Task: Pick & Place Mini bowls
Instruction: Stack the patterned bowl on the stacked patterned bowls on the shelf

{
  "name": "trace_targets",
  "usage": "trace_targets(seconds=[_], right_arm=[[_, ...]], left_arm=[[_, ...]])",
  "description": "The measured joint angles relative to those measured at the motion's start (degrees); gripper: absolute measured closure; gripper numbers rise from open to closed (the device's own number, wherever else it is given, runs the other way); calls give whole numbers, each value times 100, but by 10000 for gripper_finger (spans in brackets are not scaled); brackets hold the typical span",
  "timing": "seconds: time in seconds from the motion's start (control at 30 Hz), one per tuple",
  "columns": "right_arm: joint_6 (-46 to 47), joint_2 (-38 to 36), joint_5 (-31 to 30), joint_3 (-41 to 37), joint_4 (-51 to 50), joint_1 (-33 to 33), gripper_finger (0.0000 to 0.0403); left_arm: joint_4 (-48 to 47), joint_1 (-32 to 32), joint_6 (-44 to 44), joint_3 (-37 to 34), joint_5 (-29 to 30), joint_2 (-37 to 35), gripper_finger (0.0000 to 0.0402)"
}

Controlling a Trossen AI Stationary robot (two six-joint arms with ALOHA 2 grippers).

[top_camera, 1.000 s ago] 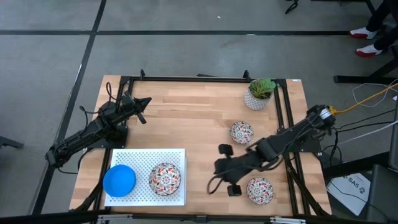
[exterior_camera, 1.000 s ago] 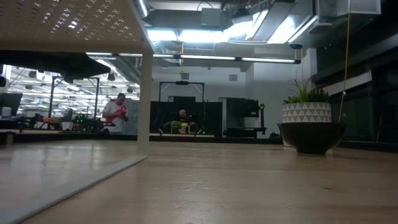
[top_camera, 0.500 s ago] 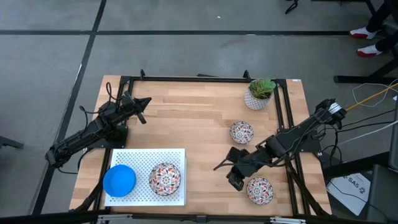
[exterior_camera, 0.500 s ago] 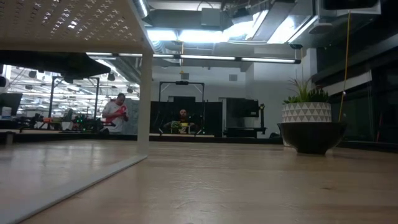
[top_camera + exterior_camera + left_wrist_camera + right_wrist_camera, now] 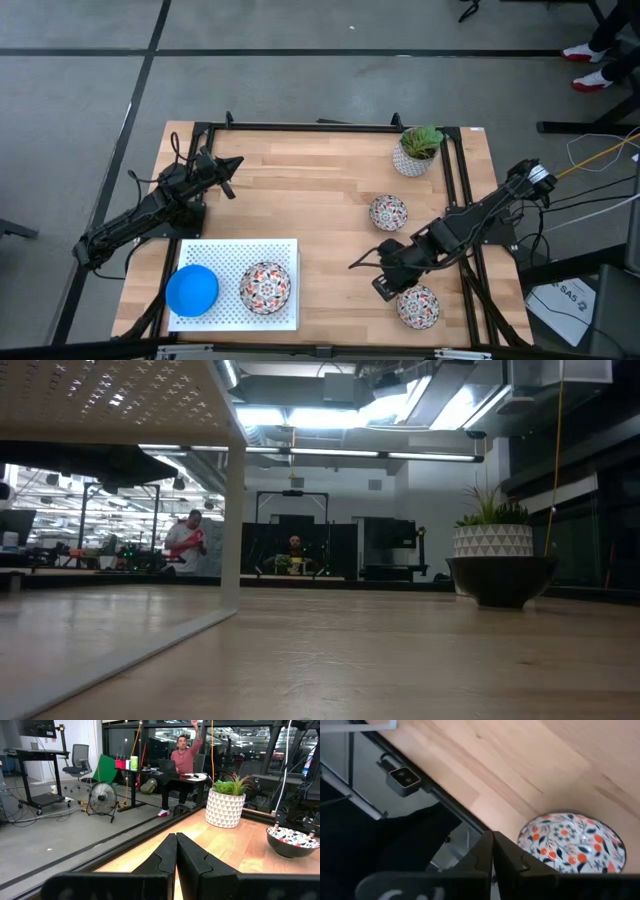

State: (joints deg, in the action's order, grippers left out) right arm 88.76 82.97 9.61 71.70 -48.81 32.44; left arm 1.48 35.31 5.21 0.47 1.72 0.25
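near: my right gripper (image 5: 381,280) fingers together, empty, just beside small round white floral-patterned bowl (image 5: 417,306) at table's 5 o'clock | I judge it light, rigid, glazed-slick, chippable; pinch the rim | second floral bowl (image 5: 388,212) at 3 o'clock | far: left gripper (image 5: 229,175) closed at 10 o'clock | no readable writing

One blue bowl (image 5: 192,290), three patterned bowls (image 5: 265,286) (image 5: 388,212) (image 5: 417,306), one white tray (image 5: 285,250), one potted plant (image 5: 417,150), two robot arms, one wooden table (image 5: 300,190), two people in the room behind (image 5: 186,540) (image 5: 293,550)
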Motion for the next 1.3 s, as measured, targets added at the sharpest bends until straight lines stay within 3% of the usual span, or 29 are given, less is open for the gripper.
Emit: trace_targets(seconds=[0.23, 0.43, 0.67, 0.97, 1.3], right_arm=[[300, 317, 494, 0, -41, 308, 372], [885, 823, 988, 0, -187, 530, 330], [888, 1392, 1444, 0, -71, 580, 273], [830, 1662, 931, 0, 440, 580, 217], [834, 2091, 799, 0, 357, 618, 212]], left_arm=[[0, 0, 1, 0, 0, 0, 398], [2, 0, 0, 1, 0, 0, 398], [1, 0, 0, 1, 0, 0, 398], [0, 0, 0, 2, -2, 0, 398], [2, 0, 2, 1, 0, 0, 397]])
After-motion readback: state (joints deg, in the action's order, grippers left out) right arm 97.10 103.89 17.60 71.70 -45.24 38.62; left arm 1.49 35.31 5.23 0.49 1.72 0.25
